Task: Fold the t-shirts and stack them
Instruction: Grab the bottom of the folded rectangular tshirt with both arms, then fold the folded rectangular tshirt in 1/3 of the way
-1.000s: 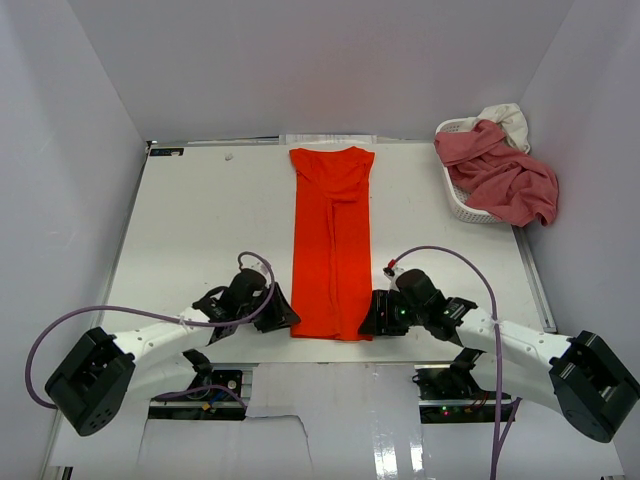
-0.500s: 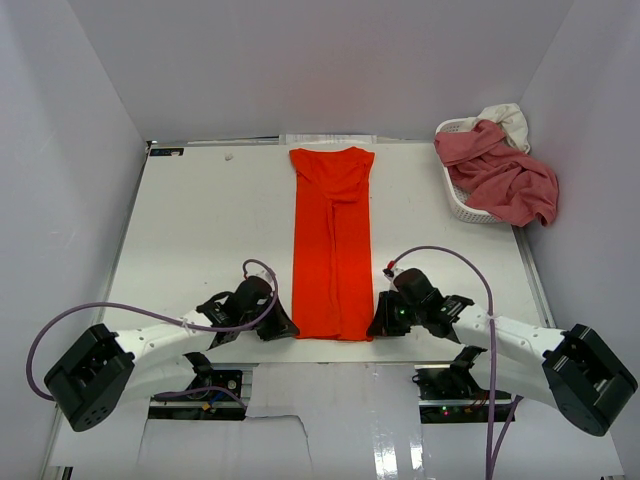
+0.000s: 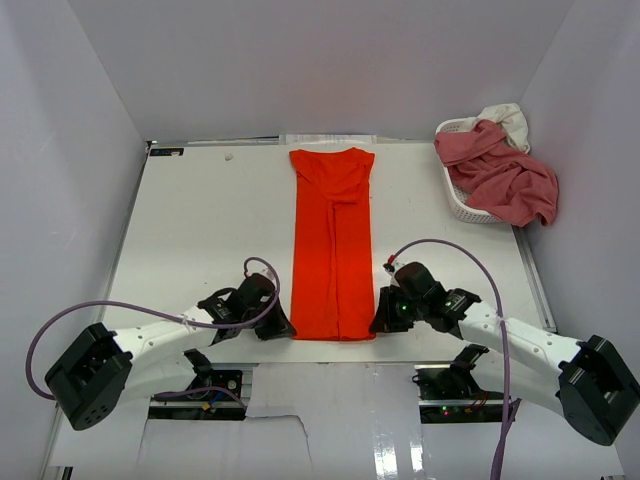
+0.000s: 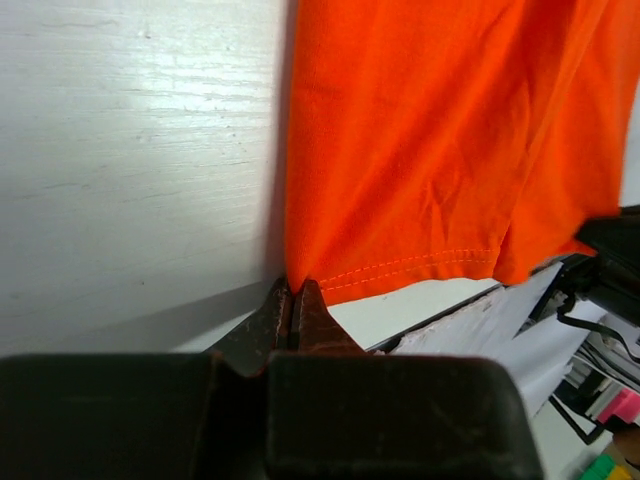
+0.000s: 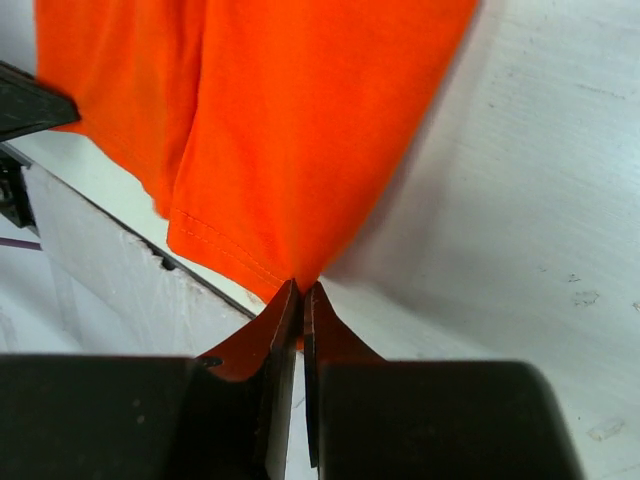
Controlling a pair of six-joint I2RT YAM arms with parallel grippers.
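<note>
– At the near edge of the table point(image 3: 200, 230), what's the L gripper point(image 4: 296, 292) got?
– Jaws pinched tight on the near-left hem corner of the orange-red t-shirt point(image 3: 333, 240). Wrist cam shows cloth nipped right at the tips, no gap
– And the R gripper point(image 5: 302, 292)?
– Same: clamped on the near-right hem corner, fabric wedged btwn the tips
– Where's that shirt lying?
– Mid-table, a long narrow strip w/ both sides folded in. Collar end at the far edge, hem at the near edge. A shadow runs under the edges by both corners
– Anything different vs 1 s ago?
– Not much. L gripper sits nearer the table's front edge. R gripper has shifted only slightly. Hem is about where it was, far end hasn't moved
– Other shirts?
– At far right the rose-pink t-shirt point(image 3: 500, 175) is draped over the white basket point(image 3: 452, 200), spilling over its rim. The cream-white t-shirt point(image 3: 505, 115) shows at the basket's far end, behind the pink one. Both same as before
</note>
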